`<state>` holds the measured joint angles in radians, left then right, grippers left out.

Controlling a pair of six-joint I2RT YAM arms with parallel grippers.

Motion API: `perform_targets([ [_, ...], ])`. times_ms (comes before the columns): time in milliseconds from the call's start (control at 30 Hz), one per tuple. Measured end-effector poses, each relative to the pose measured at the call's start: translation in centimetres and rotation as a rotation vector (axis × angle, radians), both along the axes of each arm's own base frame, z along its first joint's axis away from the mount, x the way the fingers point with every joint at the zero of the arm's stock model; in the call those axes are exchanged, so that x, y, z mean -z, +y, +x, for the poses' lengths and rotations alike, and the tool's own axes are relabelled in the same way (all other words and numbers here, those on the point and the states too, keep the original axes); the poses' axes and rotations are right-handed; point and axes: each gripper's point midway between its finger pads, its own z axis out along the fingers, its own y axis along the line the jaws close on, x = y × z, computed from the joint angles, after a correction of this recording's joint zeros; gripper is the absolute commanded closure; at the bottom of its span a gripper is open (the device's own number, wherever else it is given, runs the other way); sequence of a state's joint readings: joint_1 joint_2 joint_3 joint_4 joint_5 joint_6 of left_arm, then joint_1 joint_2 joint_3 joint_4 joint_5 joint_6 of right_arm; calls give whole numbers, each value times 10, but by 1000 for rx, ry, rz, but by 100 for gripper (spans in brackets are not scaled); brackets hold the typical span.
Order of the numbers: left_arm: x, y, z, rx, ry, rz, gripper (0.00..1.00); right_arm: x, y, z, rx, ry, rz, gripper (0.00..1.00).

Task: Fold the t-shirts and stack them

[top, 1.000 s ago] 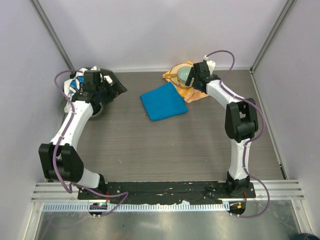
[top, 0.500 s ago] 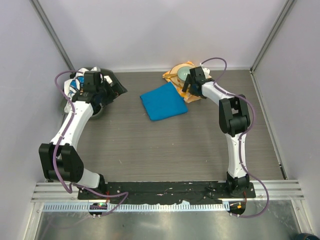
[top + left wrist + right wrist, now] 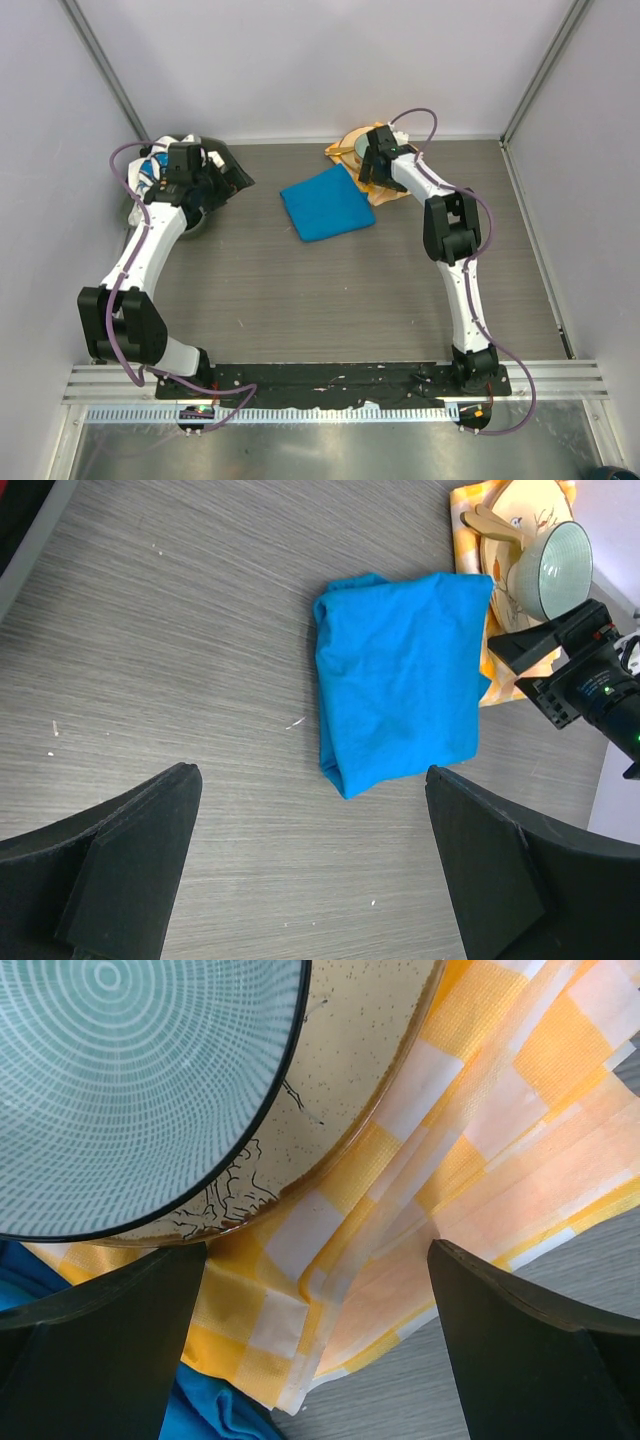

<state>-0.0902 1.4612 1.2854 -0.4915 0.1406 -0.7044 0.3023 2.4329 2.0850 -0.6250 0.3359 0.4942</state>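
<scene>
Being soft and light, the blue t-shirt (image 3: 400,675) should sag when lifted (pinch a folded edge, not one layer). Both the left tool (image 3: 308,771) and the right tool (image 3: 318,1248) stand spread, empty.

**Open middle, crowded far edge**

The near and middle surface (image 3: 330,300) lies bare between the two arm bases, broad enough for either hand to cross. The folded blue t-shirt (image 3: 327,203) lies flat at the far centre, with bare surface along its left and near sides. Its right edge touches the checked napkin (image 3: 480,1140), which carries a plate (image 3: 350,1060) and a bowl (image 3: 130,1080). The right hand (image 3: 315,1260) hangs there with fingers spread, just beside the bowl, barring that side. The left hand (image 3: 308,772), also spread, sits in the far left corner near the crumpled white t-shirt (image 3: 150,168). Walls close off the left, right and far sides.
</scene>
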Motion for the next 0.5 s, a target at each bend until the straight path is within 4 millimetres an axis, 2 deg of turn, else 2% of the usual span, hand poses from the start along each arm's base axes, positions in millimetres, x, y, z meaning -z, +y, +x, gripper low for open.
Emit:
perform_targets([
  [233, 12, 0, -6, 0, 32, 3, 0, -3, -10, -3, 25, 18, -75, 0],
  [400, 19, 1, -10, 1, 56, 5, 0, -2, -33, -5, 78, 32, -117, 0],
  [500, 20, 1, -13, 1, 60, 5, 0, 0, -53, -6, 125, 37, -109, 0],
])
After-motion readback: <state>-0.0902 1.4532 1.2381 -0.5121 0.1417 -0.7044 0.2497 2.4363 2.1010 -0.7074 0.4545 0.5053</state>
